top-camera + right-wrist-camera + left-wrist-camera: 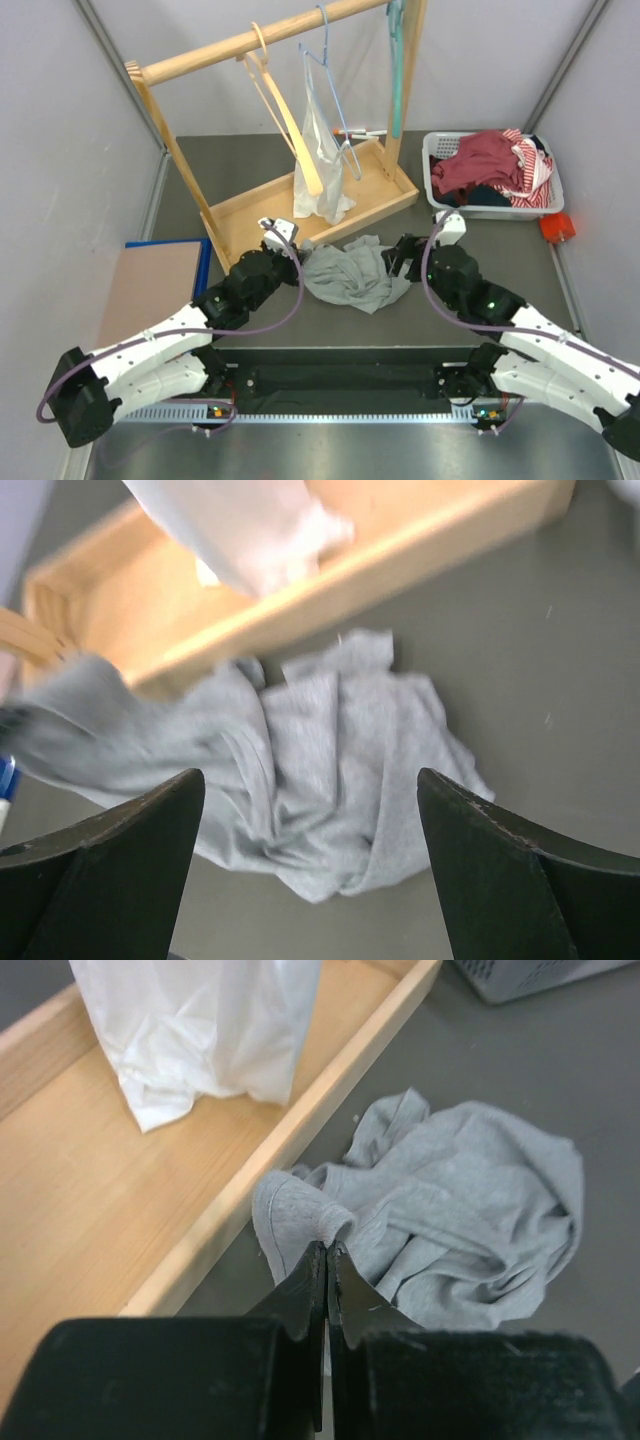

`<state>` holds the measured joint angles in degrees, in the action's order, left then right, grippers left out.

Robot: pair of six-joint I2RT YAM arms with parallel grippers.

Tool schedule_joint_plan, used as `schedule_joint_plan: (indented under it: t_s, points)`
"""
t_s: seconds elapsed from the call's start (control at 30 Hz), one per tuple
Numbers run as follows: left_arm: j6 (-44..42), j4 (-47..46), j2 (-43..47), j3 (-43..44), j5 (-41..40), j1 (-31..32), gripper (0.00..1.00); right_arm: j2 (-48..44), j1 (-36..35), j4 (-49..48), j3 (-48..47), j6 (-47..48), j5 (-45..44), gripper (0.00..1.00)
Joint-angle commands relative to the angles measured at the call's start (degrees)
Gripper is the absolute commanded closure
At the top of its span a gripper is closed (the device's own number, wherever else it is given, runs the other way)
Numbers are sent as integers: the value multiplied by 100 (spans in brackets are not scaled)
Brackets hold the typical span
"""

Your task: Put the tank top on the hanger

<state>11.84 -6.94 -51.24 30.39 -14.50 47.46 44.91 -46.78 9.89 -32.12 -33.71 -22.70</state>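
Tank top [352,272]: crumpled on the table, lying between the two grippers.

Left gripper [327,1252]: jaws pressed together, pinching a hemmed fold at the cloth's edge. The rest of the garment spreads ahead and to the right of its tips.

Right gripper [305,785]: jaws spread wide, nothing held. The cloth lies below and ahead of the gap.

Past both tools: wooden rack base [250,215], just beside the cloth, with a white plastic bag [318,170] hanging down into it.

Farthest: hanger [396,70], teal, on the right end of the rail [230,45], well apart from the tank top.
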Motion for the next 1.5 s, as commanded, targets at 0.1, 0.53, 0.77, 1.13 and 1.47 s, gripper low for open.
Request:
schedule_joint_plan:
  t_s: [0.1, 0.53, 0.77, 1.13, 1.47]
  points:
    - [196, -405, -518, -332, -413, -9, 100, -466, -94, 689, -1936, 1401, -1051, 13]
    - [293, -387, -756, -332, -536, -9, 100, 1563, -85, -935, -4484, 3335, -1281, 12]
    - [293, -343, -562, -359, -571, -9, 100, 3232, 20, -1323, -5892, 4180, -1685, 10]
    - [302, -273, -334, -385, -589, -9, 100, 4553, 591, -1235, -7185, 4259, -2195, 9]
    - [319, -282, -263, -411, -554, -9, 100, 4527, 952, -875, -6992, 3732, -1721, 49]
